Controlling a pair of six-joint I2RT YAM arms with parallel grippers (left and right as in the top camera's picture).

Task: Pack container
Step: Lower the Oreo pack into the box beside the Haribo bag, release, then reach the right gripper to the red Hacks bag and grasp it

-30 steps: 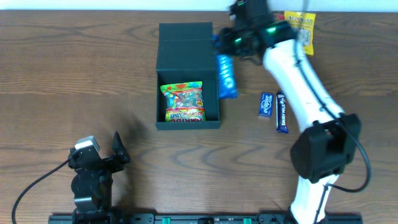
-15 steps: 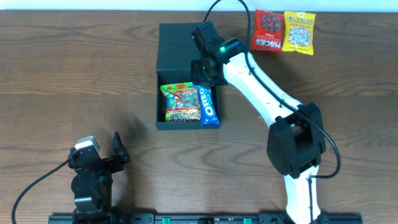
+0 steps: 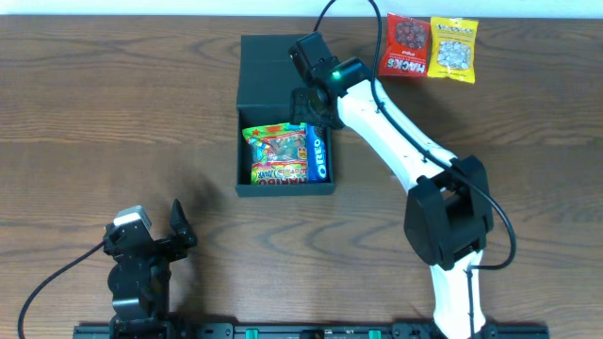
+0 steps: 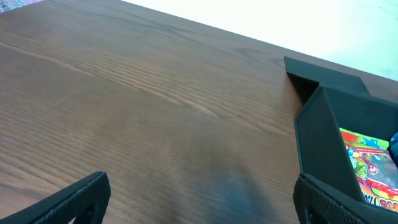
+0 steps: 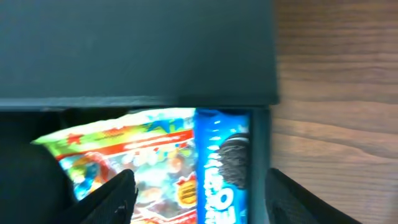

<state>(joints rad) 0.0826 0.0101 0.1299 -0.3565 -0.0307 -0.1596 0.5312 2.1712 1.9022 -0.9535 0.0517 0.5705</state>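
Container (image 3: 280, 66) stands at 12 o'clock on the bench (image 3: 113, 113), lid open, with the gummy packet (image 3: 276, 156) and the Oreo pack (image 3: 318, 156) inside. Your right tool (image 3: 314, 111) hangs over it, spread wide and empty. The left tool (image 4: 202, 196) is also wide open and empty. I judge the red packet (image 3: 403, 45) and the yellow packet (image 3: 453, 47) at 1 o'clock are left to pack.

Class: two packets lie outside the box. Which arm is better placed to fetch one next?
Right: the right gripper is over the container, near the red packet and yellow packet; the left gripper sits far off.
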